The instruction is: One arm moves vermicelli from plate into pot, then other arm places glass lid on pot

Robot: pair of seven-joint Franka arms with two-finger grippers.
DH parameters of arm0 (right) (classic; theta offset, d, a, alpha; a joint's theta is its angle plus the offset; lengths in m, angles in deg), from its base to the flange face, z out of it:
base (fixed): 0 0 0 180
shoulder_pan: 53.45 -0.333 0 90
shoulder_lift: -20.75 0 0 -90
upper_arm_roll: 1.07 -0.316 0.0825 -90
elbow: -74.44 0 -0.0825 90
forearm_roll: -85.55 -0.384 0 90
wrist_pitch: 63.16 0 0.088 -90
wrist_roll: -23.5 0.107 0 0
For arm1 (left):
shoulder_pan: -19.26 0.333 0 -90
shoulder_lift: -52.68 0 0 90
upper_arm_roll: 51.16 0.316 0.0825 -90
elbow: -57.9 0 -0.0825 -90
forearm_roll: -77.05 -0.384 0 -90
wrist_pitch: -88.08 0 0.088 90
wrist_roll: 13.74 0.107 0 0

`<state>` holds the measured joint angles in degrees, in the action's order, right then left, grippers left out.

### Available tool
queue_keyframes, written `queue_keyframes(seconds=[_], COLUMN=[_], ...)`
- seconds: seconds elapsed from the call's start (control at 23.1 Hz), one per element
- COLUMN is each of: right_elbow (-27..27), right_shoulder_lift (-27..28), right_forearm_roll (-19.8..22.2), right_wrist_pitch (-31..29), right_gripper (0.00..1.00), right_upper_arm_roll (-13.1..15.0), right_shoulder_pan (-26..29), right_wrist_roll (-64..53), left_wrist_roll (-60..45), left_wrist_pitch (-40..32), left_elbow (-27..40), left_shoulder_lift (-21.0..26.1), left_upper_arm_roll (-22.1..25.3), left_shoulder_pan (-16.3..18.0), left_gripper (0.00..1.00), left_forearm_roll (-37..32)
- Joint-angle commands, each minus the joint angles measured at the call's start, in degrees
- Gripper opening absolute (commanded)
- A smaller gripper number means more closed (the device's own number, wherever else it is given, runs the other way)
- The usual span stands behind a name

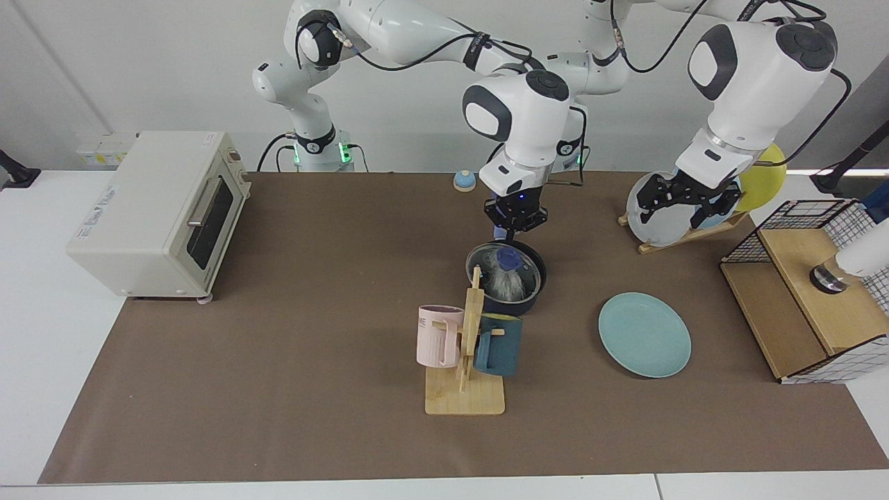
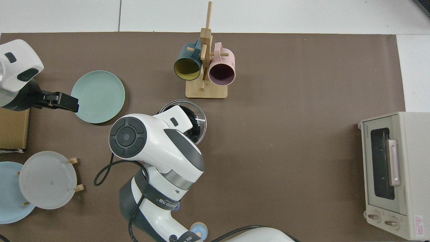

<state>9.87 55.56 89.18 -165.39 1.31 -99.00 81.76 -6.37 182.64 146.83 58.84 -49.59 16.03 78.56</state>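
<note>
The dark navy pot (image 1: 531, 297) stands mid-table, right behind the mug rack. The glass lid (image 1: 529, 269) lies on it, its blue knob (image 1: 509, 258) free. White vermicelli (image 1: 505, 283) shows through the glass inside the pot. My right gripper (image 1: 515, 226) hangs shut a short way above the knob, touching nothing. The top view shows only the lid's rim (image 2: 202, 121) past that arm's wrist. The teal plate (image 1: 644, 335) (image 2: 98, 96) lies bare. My left gripper (image 1: 687, 201) (image 2: 74, 105) waits open and empty beside the plate, in front of the dish rack.
A wooden rack (image 1: 464, 396) with a pink mug (image 1: 437, 337) and a dark teal mug (image 1: 499, 346) stands just in front of the pot. A toaster oven (image 1: 156, 212), a dish rack with a grey plate (image 1: 656, 215) and a wire-and-wood box (image 1: 806, 298) line the sides.
</note>
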Motion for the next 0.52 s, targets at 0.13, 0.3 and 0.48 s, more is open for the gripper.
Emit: queue_keyframes(seconds=[0.13, 0.3, 0.48], right_elbow=[-1.9, -2.1, -3.6], right_shoulder_lift=[-2.9, -2.6, -2.6], right_forearm_roll=[-1.1, -0.9, -1.0], right_wrist_pitch=[0.8, -0.5, -3.3], right_gripper=[0.00, 0.00, 0.00], right_upper_arm_roll=[-0.3, -0.3, -0.3], right_shoulder_pan=[2.7, 4.6, 6.6], right_wrist_roll=[-5.6, -17.3, -22.9], left_wrist_roll=[0.7, 0.7, 0.7], left_wrist_pitch=[-0.2, -0.2, -0.1], left_elbow=[0.7, 0.7, 0.7], left_shoulder_lift=[-0.9, -0.9, -1.3], left_upper_arm_roll=[0.4, 0.2, 0.1], left_shoulder_pan=[0.2, 0.2, 0.2], left_gripper=[1.00, 1.00, 1.00], left_forearm_roll=[0.8, 0.8, 0.8])
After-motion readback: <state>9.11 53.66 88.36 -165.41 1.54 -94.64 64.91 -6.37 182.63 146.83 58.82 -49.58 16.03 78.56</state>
